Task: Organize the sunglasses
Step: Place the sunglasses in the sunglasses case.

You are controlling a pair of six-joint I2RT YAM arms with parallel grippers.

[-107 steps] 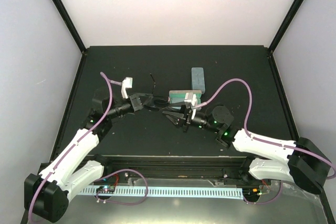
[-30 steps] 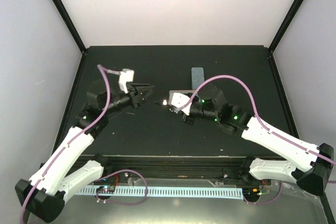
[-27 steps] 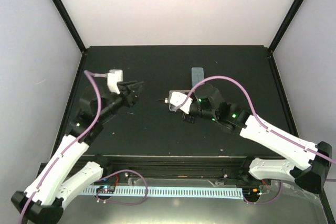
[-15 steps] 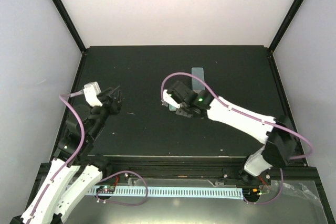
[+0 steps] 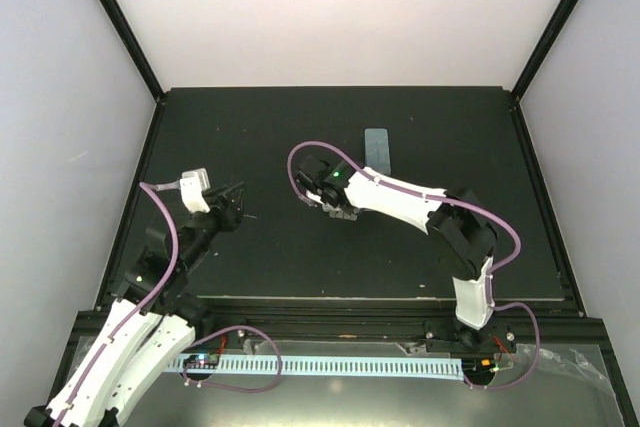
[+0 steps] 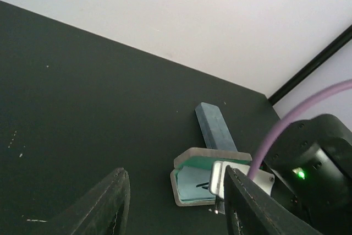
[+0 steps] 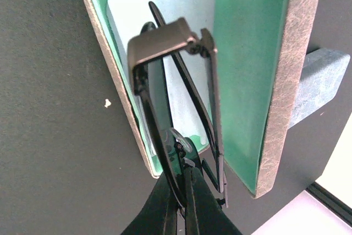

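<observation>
Right wrist view: right gripper [image 7: 183,188] clenched on the black thin-framed sunglasses [image 7: 162,42], held at the mouth of the open grey felt case with green lining [image 7: 247,53]. Left gripper [image 6: 176,202] spread, empty. Risk: a half-folded arm may snag the rim, leaving the pair askew.

One pair of sunglasses [image 7: 165,42], two cases [image 7: 247,53] [image 7: 319,86], one cloth [image 7: 187,15].
</observation>
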